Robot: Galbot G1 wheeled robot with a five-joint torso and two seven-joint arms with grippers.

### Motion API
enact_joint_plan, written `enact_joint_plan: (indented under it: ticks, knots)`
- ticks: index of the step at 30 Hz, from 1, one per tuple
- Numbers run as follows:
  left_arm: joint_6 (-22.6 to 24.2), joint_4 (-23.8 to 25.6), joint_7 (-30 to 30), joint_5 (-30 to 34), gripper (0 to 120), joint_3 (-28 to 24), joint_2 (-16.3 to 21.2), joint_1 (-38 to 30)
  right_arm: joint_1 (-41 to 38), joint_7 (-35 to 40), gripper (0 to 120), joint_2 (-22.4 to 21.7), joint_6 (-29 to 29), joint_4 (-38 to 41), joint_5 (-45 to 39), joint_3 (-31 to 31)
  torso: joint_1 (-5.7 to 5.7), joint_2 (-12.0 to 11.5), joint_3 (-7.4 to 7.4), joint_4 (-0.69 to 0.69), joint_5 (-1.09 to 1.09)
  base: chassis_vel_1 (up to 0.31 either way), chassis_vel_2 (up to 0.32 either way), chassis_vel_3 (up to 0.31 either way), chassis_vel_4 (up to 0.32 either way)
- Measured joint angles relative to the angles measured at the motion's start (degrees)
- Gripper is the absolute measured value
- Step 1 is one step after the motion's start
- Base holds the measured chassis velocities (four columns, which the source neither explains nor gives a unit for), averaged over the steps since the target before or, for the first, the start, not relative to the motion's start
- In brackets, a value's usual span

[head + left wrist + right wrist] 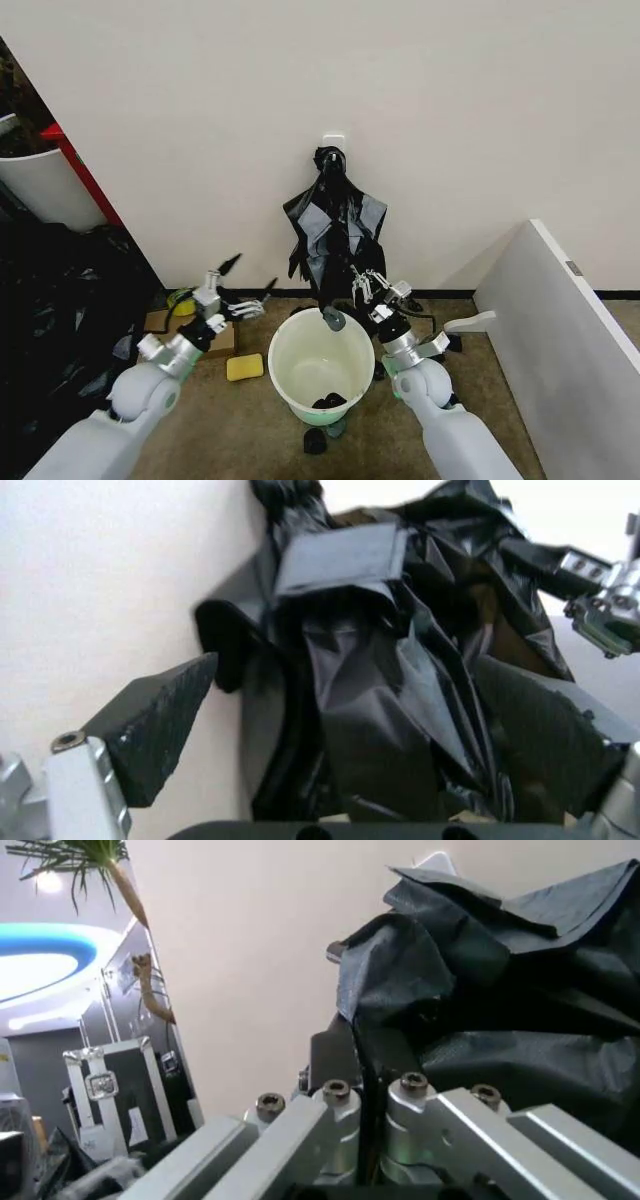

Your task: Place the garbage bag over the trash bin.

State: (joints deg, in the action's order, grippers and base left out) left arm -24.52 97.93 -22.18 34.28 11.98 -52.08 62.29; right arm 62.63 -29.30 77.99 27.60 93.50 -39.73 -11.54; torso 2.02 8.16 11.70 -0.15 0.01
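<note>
The trash bin [322,360], round and white, stands on the floor by the wall. Above it a bunch of black plastic [335,225] with a grey patch [340,555] hangs from a white wall hook. My right gripper [368,286] is at the bunch's lower edge, shut on a fold of the black garbage bag [470,990]. I cannot tell where that bag parts from the bunch. My left gripper [250,276] hovers left of the bunch, open, and both its black fingers [150,727] frame the plastic without touching it.
A yellow sponge [244,367] and a cardboard box [190,335] lie left of the bin. A black plastic heap [50,310] and a larger white tub [45,185] stand far left. A white panel [560,330] leans at right. Small dark items [318,440] lie in front of the bin.
</note>
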Motion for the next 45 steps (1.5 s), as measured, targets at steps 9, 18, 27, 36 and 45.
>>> enact_joint_plan:
  ticks: [9,18,27,36,45]
  knots:
    - [1.5,-5.1,-2.8,-0.1,98,-5.3,-2.3,-6.2,-0.2,-0.2,0,1.4,-0.1,-0.5,1.1,0.1,0.0,0.0,0.0,0.01,0.01,0.0,0.0,0.0,0.0]
    - [2.8,-8.2,-4.4,-0.6,77,-6.9,-6.0,-8.6,-0.2,-0.1,0,1.7,-0.1,-0.5,1.5,0.0,0.0,0.0,0.0,0.0,0.02,0.0,0.0,0.0,0.0]
    - [3.0,-12.1,-5.7,-0.2,41,-8.3,-9.3,-11.5,-0.2,-0.1,0,1.7,-0.1,-0.6,1.7,-0.3,0.0,0.0,0.0,0.0,0.02,0.0,0.0,0.0,0.0]
    - [2.9,-11.9,-6.2,0.1,12,-6.7,-9.4,-10.9,-0.5,0.1,0,1.6,0.1,-1.2,1.8,-0.7,0.0,0.0,0.0,0.0,0.02,0.0,0.0,0.0,0.0]
    - [2.1,-4.4,-4.5,-0.2,0,1.4,-7.2,-3.0,4.2,15.6,0,-3.3,-1.8,3.6,8.4,-0.1,0.0,0.0,-0.01,0.0,0.04,0.0,0.0,0.0,0.0]
